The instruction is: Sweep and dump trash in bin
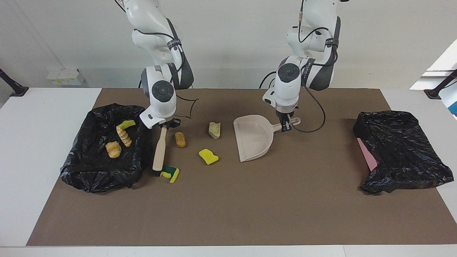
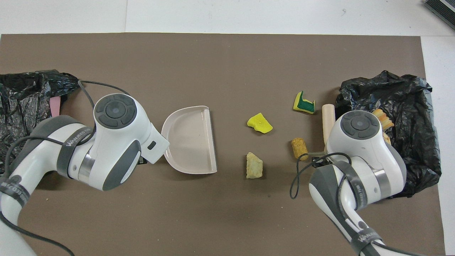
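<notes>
Brown matting (image 1: 228,214) covers the table. In the lower left of the facing view lies a green-yellow sponge (image 1: 170,172), touched by the brush (image 1: 159,150), which is clamped in the right gripper (image 1: 167,124). A yellow sponge (image 1: 208,156), brown lump (image 1: 180,139) and pale lump (image 1: 214,130) are seen at centre left. Three scraps (image 1: 119,137) lie in the left bag (image 1: 89,167). The dustpan (image 1: 251,141) is gripped by the left gripper (image 1: 286,125), upper centre. Another bag (image 1: 403,153) is at the right.
</notes>
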`<control>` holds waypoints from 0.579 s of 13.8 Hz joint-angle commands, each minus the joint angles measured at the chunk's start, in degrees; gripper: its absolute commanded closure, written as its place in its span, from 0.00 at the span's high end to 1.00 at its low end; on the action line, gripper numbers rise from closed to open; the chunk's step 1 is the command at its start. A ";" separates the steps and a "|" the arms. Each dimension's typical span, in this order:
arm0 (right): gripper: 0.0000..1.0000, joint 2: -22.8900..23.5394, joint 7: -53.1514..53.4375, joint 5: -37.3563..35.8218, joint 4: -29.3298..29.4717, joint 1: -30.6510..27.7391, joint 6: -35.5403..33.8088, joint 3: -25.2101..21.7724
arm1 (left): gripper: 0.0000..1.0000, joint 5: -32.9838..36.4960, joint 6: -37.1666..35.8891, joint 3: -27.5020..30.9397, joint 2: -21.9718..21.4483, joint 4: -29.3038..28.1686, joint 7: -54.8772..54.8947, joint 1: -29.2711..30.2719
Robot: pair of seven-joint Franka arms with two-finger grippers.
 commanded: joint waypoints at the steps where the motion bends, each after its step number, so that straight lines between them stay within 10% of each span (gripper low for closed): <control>1: 0.00 -0.17 -1.22 5.08 1.42 3.33 -3.25 0.64 | 0.00 1.02 1.15 0.71 -2.70 -2.87 -4.24 -1.98; 8: 0.00 0.18 -0.69 15.73 2.03 13.78 -2.47 0.64 | 0.00 0.93 1.50 0.62 -4.19 -5.07 -9.01 -3.31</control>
